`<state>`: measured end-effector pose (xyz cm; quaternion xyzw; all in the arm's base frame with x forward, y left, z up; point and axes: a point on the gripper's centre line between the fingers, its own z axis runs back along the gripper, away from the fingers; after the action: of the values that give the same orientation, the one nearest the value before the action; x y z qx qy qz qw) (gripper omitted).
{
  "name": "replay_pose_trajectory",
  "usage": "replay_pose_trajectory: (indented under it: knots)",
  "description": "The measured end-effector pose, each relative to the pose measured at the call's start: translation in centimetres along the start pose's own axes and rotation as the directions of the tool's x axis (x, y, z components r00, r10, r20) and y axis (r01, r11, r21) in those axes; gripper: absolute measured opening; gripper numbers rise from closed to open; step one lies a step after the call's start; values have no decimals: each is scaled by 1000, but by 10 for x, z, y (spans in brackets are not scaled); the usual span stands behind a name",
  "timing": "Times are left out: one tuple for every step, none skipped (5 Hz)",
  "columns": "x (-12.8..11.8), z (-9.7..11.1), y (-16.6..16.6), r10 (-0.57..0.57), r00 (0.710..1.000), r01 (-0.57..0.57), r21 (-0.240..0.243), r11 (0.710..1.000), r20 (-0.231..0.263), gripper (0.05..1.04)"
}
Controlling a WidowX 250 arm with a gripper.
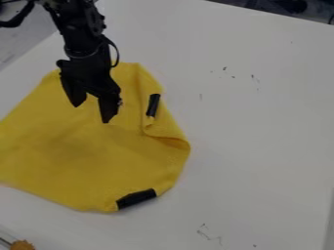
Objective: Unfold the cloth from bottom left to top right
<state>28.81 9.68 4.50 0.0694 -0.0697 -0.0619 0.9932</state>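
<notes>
In the camera view, we see the black end effector over the upper part of the yellow cloth, its fingers spread wide with nothing between them. The cloth lies on the left side of the white tabletop, running to the view's left edge, its right side folded and rumpled beside one black strip. We find another black strip at its bottom edge.
</notes>
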Motion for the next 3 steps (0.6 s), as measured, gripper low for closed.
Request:
replay_pose_trajectory:
  knots:
    - [21,7,-36,-79,997,79,-2,997,23,1001]
    - [44,12,-56,-131,991,131,-7,991,37,1001]
    - [67,12,-67,-184,982,185,-15,983,46,1001]
